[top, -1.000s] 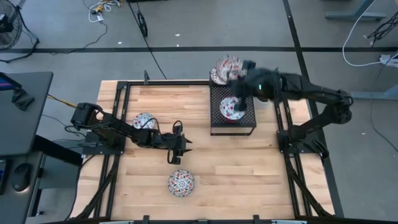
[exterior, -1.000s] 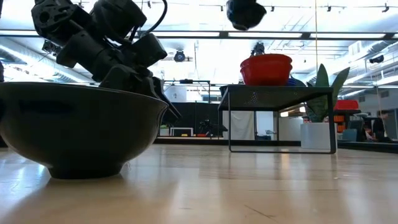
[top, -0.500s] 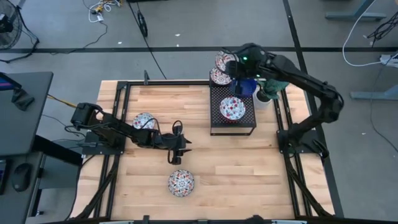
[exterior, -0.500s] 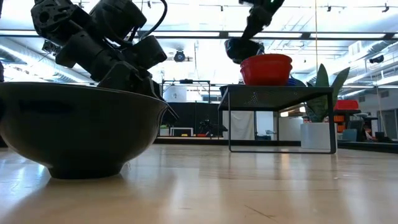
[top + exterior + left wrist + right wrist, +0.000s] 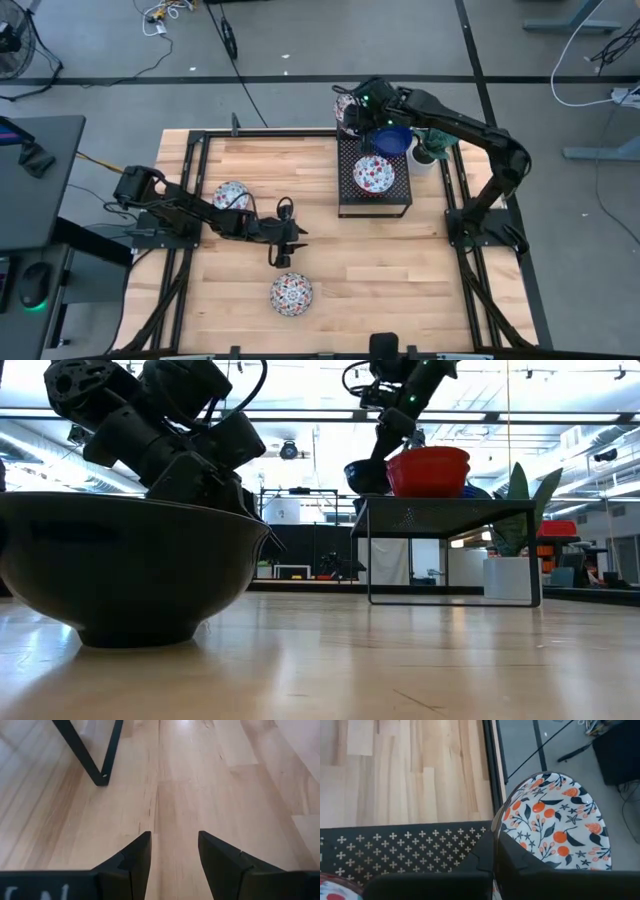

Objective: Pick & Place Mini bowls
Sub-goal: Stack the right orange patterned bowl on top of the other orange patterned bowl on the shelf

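Observation:
My right gripper (image 5: 352,108) is shut on a white mini bowl with an orange-and-blue leaf pattern (image 5: 555,825), at the far-left corner of the black perforated stand (image 5: 375,203). The low view shows this bowl (image 5: 365,477) as a dark shape just above the stand's top. On the stand sit a blue bowl (image 5: 393,140) and a patterned bowl (image 5: 373,175). Two more patterned bowls (image 5: 232,195) (image 5: 291,294) stand on the wooden table. My left gripper (image 5: 172,855) hovers open over bare wood between those two. My right gripper pinches the bowl's rim (image 5: 496,827), one finger (image 5: 520,862) inside the bowl and the other outside. The fingers slant down from above. The bowl hangs tilted at the stand's edge. Whether its base touches the stand, I cannot tell.
A small potted green plant (image 5: 430,150) stands just right of the stand. A black metal frame (image 5: 200,140) runs around the tabletop. In the low view a dark bowl (image 5: 130,560) fills the near left, and red bowls (image 5: 428,470) sit on the stand.
My right gripper has swung toward the table's left edge and come down with the patterned bowl, from high over the stand to its far-left corner. The bowl stays in the shut fingers.

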Robot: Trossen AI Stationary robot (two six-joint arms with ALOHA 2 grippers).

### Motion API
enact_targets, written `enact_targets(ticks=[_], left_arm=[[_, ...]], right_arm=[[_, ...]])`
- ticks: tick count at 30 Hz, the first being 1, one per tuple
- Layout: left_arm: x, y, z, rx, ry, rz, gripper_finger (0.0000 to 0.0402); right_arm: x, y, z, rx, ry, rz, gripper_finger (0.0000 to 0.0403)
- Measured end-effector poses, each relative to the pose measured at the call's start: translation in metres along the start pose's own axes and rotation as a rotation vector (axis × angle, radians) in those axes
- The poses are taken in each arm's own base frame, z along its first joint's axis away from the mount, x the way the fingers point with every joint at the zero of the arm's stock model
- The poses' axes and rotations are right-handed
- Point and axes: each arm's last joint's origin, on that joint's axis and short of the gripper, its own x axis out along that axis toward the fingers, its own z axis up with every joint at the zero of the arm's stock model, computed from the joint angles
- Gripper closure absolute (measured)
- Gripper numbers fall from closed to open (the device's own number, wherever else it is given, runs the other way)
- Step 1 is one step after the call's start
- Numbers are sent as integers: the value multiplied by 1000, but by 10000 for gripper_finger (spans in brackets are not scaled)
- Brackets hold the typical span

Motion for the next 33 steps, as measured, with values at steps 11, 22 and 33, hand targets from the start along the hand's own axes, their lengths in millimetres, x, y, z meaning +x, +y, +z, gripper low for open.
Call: enact_targets(ticks=[11,22,33], left_arm=[[0,0,0,-4,-1,1,234],[0,0,1,-6,-9,1,234],[0,0,1,-7,-11,1,234]], right_arm=[[10,0,-8,73,45,-19,396],[28,6,-19,62,79,-43,396],[36,9,-25,68,94,-44,385]])
